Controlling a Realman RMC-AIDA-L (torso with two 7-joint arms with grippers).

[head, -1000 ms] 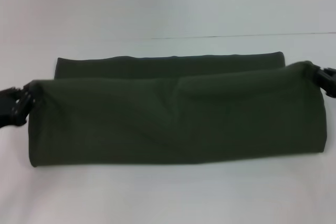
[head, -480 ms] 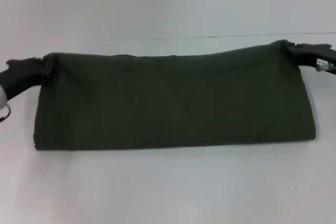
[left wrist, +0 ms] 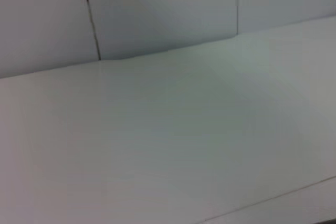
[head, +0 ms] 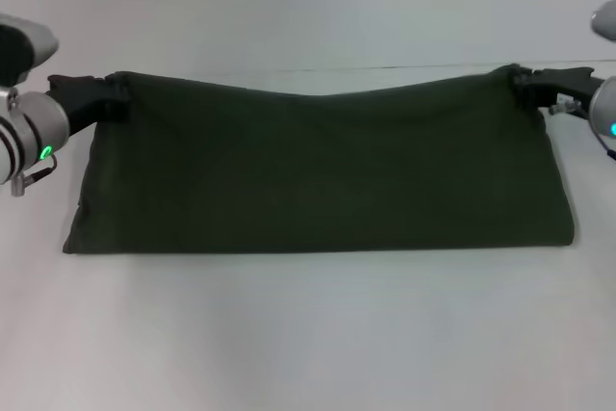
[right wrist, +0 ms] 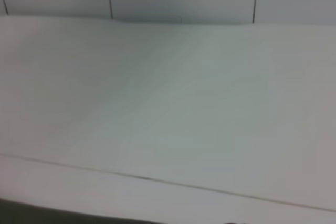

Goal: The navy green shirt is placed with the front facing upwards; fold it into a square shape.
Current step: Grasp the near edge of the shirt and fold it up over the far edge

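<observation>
Both grippers have carried the folded edge farther back since the earlier frames, covering the rear strip. Left gripper (head: 108, 101) is clamped on the far left corner of the navy green shirt (head: 318, 175); the shirt lies as a wide band on the white table (head: 308, 334); right gripper (head: 527, 89) pinches the far right corner. Judged soft, light, limp; the held edge sags mid-span, so corners are the sound holds
</observation>
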